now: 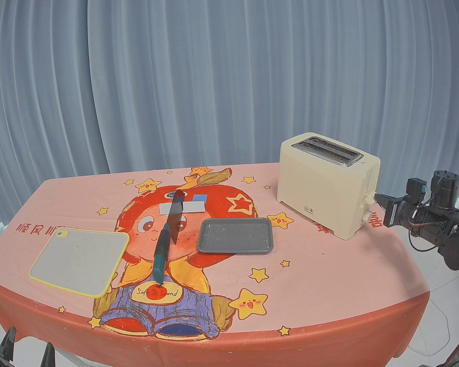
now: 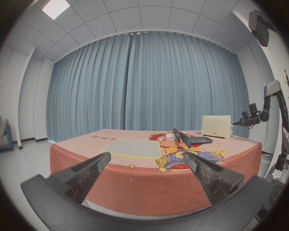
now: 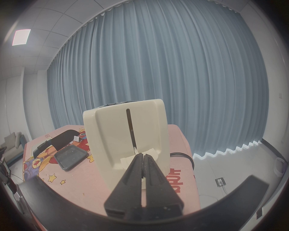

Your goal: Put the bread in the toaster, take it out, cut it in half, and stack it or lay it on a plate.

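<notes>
A cream two-slot toaster [image 1: 327,184] stands at the table's right side; I cannot tell whether bread is in its slots [image 1: 328,151]. My right gripper [image 1: 379,199] is shut, its tips against the toaster's side lever [image 3: 137,157], which sits low in its slot. A knife [image 1: 168,230] with a teal handle lies mid-table, its dark blade propped up. To its right is a dark grey plate [image 1: 236,235], with nothing on it. A pale cutting board [image 1: 80,259] edged in yellow lies at the left. My left gripper [image 2: 147,156] hangs open, in front of the table's front left edge.
A white and a blue card [image 1: 185,206] lie behind the knife blade. A printed pink cloth [image 1: 321,283] covers the table, with bare room along its front right. The toaster's cord [image 3: 182,156] runs off the right edge. Blue curtains hang behind.
</notes>
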